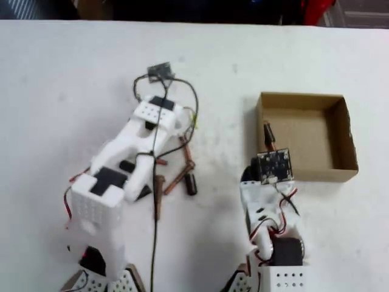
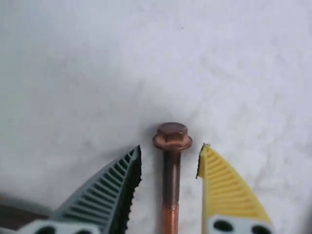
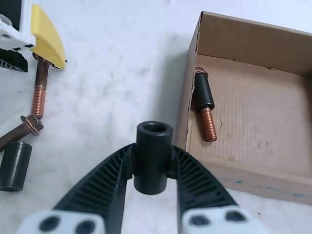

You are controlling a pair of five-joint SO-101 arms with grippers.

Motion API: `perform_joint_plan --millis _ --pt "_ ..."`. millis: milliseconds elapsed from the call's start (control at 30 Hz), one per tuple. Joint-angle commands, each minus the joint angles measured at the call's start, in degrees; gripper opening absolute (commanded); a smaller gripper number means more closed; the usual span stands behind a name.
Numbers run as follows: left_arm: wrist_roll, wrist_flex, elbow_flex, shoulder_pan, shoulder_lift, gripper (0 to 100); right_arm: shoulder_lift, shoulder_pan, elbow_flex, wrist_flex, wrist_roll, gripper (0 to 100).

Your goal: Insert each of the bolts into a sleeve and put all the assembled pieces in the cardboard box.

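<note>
Beside box (image 3: 243, 39), right tool (image 3: 152, 152) clamping sleeve (image 3: 153, 163), left tool (image 2: 170, 147) open astride bolt (image 2: 170, 185)

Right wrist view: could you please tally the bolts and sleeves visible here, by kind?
Bolts: 3
Sleeves: 3
Total: 6

Open cardboard box (image 1: 316, 175) near tabletop's right edge, one bolt-in-sleeve piece (image 3: 204, 102) lying inside by left wall. Copper bolts (image 1: 159, 196) and black sleeve (image 1: 191, 182) flat mid-table. Second sleeve (image 3: 152, 156) upright just outside box.
</note>
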Motion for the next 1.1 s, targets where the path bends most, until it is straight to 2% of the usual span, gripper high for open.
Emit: perform_joint_plan --millis 0,200,367,500,667,767,967,1067 --pt "0.88 -1.05 -2.81 -0.04 -0.13 21 -0.66 0.40 -0.44 -1.45 -0.44 1.8" --pt "0.88 -1.05 -2.90 -0.04 1.01 20 -0.66 0.40 -0.44 -1.45 -0.44 1.8" --pt "0.44 -1.41 -2.90 -0.40 1.01 2 -0.66 0.40 -0.44 -1.45 -0.44 1.8" --pt "0.62 -3.08 -2.46 -0.48 1.10 6 -0.66 0.40 -0.44 -1.45 -0.44 1.8" --pt "0.44 -2.46 -2.37 -0.48 0.75 2 -0.66 0.40 -0.44 -1.45 -0.44 1.8" --pt "-1.14 1.23 -3.52 -0.40 0.48 2 -0.66 0.40 -0.44 -1.36 -0.44 1.8" --pt "-13.36 11.96 -11.08 -0.04 0.48 2 -0.66 0.40 -0.44 -1.27 -0.44 1.8" --pt "-14.07 16.88 -15.74 -0.13 0.48 2 -0.66 0.22 -0.44 -1.36 -0.44 1.8"
